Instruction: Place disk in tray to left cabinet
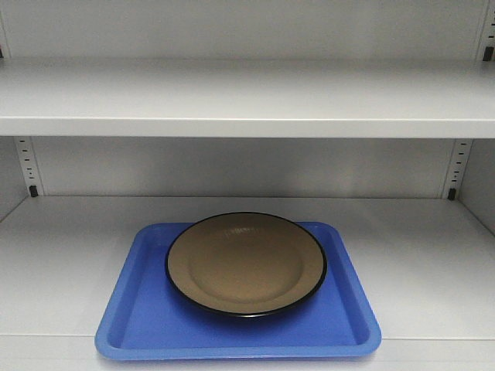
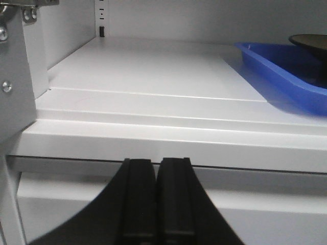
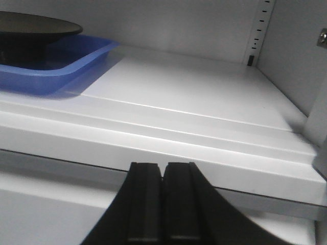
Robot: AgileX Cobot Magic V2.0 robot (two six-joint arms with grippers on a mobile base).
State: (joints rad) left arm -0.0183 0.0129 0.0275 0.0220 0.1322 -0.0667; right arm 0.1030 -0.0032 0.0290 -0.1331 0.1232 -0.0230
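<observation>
The tan disk [image 1: 246, 263] with its black rim lies flat in the blue tray [image 1: 139, 309], which rests on a shelf of the pale grey cabinet [image 1: 418, 255] near the front edge. In the left wrist view the tray [image 2: 276, 71] and the disk's edge [image 2: 309, 41] show at the far right. My left gripper [image 2: 156, 162] is shut and empty, just below the shelf's front lip. In the right wrist view the tray [image 3: 56, 71] and disk [image 3: 36, 28] sit at the upper left. My right gripper [image 3: 162, 166] is shut too, holding nothing, below the shelf edge.
An upper shelf [image 1: 247, 100] hangs over the tray. Slotted uprights [image 1: 29, 166] [image 1: 458, 166] stand at the back corners. A side panel with screws [image 2: 13, 87] is close on the left gripper's left. The cabinet's right wall [image 3: 301, 56] rises beside the right gripper.
</observation>
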